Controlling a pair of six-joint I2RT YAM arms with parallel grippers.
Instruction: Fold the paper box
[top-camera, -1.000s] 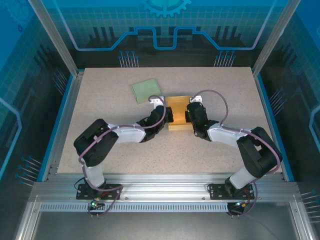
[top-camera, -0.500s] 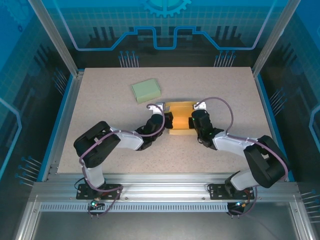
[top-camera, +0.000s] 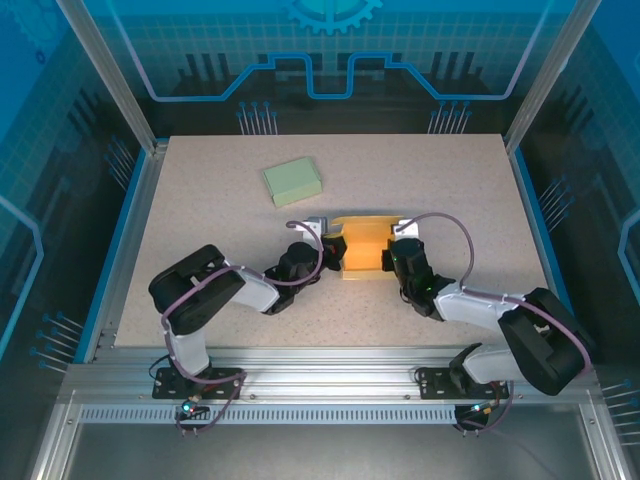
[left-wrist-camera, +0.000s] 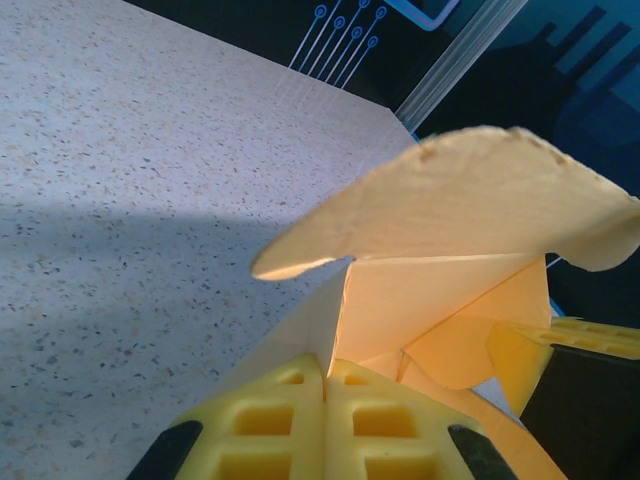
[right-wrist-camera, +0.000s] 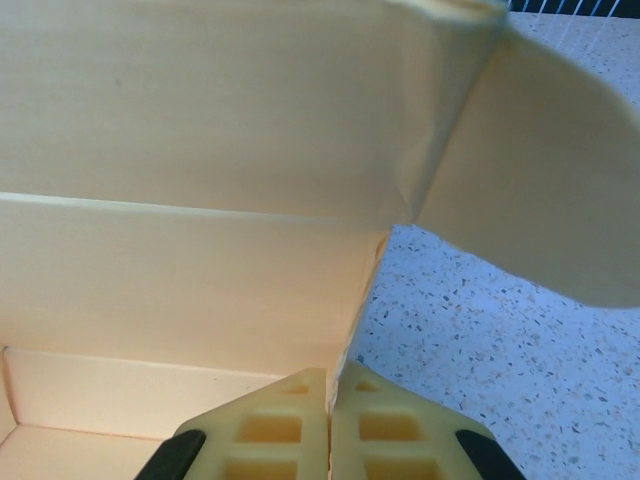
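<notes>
Top external, paper box (top-camera: 362, 248) drawn nearer, left pincer (top-camera: 338, 250) and right pincer (top-camera: 386, 258) gripping it

Both arms bent low, reaching inward, left pincer (top-camera: 337, 250) facing right pincer (top-camera: 385, 258), fingers of both pressed together

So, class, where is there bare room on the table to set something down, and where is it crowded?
Bare table: far right, past the yellow box; far left, beside the green box; near edge, centre. Crowded: the middle, where the left gripper and right gripper pinch the yellow box.
</notes>
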